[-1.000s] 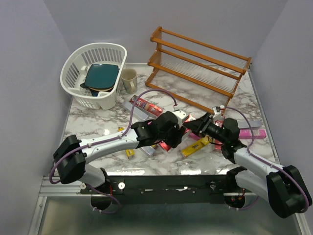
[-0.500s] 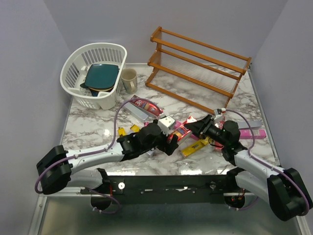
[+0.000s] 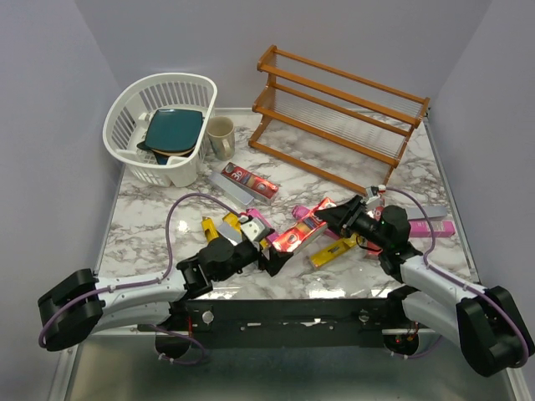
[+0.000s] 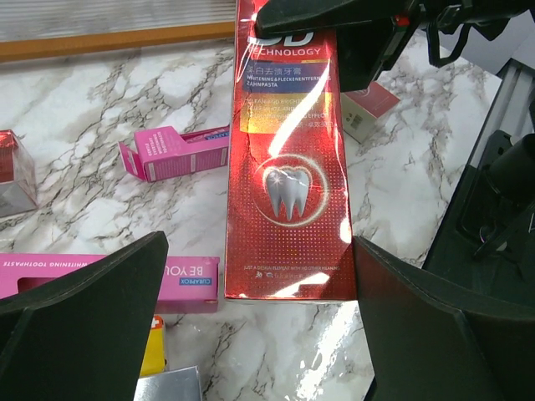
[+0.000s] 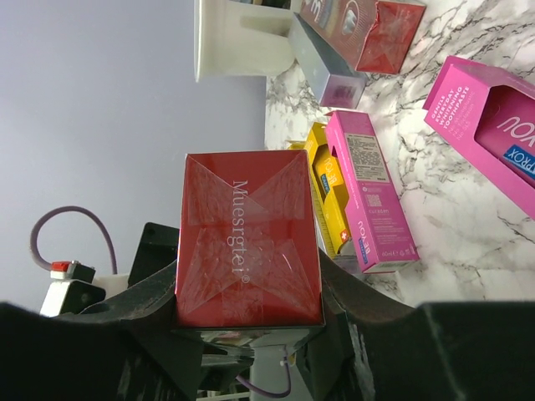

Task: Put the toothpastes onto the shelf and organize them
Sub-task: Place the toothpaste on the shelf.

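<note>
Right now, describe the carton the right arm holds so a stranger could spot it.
Start at the wooden shelf at the back, then come forward to the scattered cartons. Yours is the red carton with a white tooth, the only one clamped by one end in the jaws of the right arm.

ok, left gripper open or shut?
Open: left gripper fingers spread wide; the right gripper holds the red carton seen between them.

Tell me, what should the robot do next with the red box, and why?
Probably the left gripper should close on the red box's free end, to take it from the right. The right jaws are clamped on one end of it, the left jaws stand wide open and do not grip it, and the shelf has no boxes on it.
</note>
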Robot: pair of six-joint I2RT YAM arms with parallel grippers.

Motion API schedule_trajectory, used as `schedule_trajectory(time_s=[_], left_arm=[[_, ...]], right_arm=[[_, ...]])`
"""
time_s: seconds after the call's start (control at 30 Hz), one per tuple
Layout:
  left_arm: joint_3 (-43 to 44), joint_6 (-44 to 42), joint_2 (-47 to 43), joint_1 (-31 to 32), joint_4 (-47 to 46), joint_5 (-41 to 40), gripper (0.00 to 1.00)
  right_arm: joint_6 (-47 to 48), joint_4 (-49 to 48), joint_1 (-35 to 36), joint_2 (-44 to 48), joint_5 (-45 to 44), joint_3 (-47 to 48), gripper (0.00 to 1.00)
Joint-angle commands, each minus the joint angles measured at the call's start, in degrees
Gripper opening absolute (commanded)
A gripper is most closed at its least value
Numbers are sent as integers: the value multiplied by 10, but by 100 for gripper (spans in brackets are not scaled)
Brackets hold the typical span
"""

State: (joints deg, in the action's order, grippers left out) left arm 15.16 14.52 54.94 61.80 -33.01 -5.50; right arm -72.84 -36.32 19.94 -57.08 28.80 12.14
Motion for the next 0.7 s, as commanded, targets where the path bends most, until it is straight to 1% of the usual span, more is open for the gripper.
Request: schedule_trajectory(time_s=[0.0, 0.2, 0.4, 0.47, 0.53, 0.6, 0.63, 0.67], left_arm=[[-14, -22, 12, 0, -100, -11, 99], [-18, -1, 60, 0, -173, -5, 96], [-6, 9, 104, 0, -199, -14, 93], [-7, 16, 113, -1, -208, -15, 88], [-4, 16, 121, 0, -209, -12, 85], [-2, 16, 126, 1, -209, -8, 84], [-2, 17, 130, 1, -209, -7, 81], [-2, 16, 132, 2, -209, -5, 80]], right_arm=[[-20, -29, 0, -6, 12, 15, 41], [-25, -36, 0, -8, 10, 13, 41], [-27, -39, 0, -3, 6, 5, 41], [-27, -39, 0, -2, 4, 3, 41], [-27, -39, 0, -1, 2, 3, 41], [-27, -39, 0, -1, 1, 3, 41], [-27, -40, 0, -3, 1, 3, 41], [-27, -40, 0, -4, 2, 3, 41]])
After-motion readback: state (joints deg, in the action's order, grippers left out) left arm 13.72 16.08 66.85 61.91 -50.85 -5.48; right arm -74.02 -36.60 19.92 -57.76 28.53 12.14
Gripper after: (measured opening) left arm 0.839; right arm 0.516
